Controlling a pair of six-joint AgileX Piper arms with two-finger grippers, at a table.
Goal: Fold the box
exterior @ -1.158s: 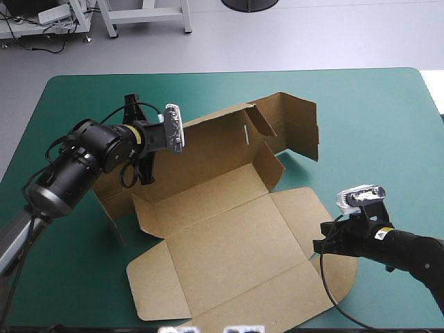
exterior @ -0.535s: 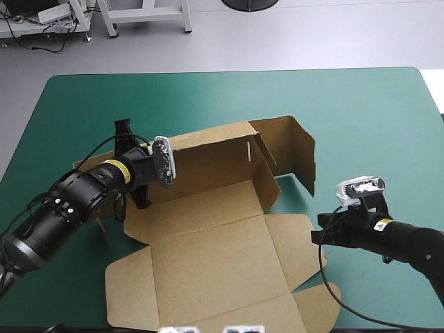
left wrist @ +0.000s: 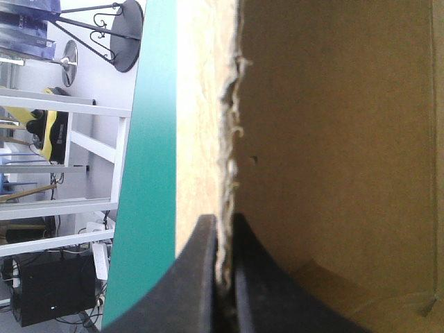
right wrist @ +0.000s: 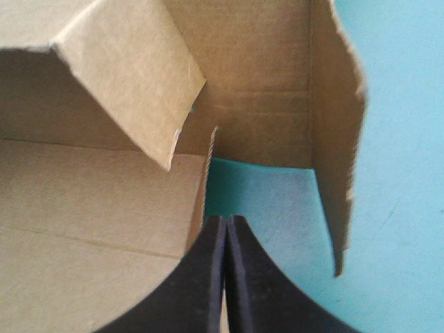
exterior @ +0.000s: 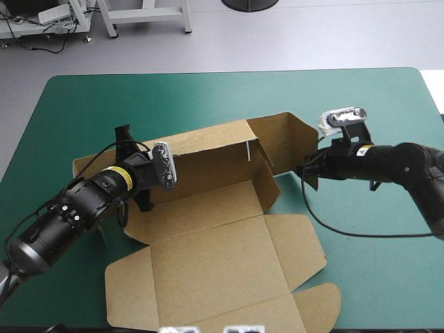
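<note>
Box position: the flat-cut brown corrugated board box (exterior: 229,243) is lying across the middle of the teal-green covered surface (exterior: 208,97). Its broad lid panels are lying flat toward the near edge. One long wall (exterior: 208,149) is being held upright along the far side. The long axis is running left to right, the right end angled slightly to the far side.

Left jaws: these are being pressed together on the ragged top edge of that raised wall at its left end. In the left wrist view the board is being pinched between the two black fingers (left wrist: 201,277).

Right jaws: these are being held pressed together in one point, with nothing gripped. They are being aimed leftward at the box's right end, where an upright end flap (exterior: 295,146) is wrapping round toward the near side. In the right wrist view the tip is being directed into the open gap of teal-green cover between an inner tab edge (right wrist: 205,187) and that end flap (right wrist: 336,139).

Judgement: the right arm is being counted as the nearer to this flap. The coming move is being judged to turn on that gap lying directly ahead of the shut tip.
</note>
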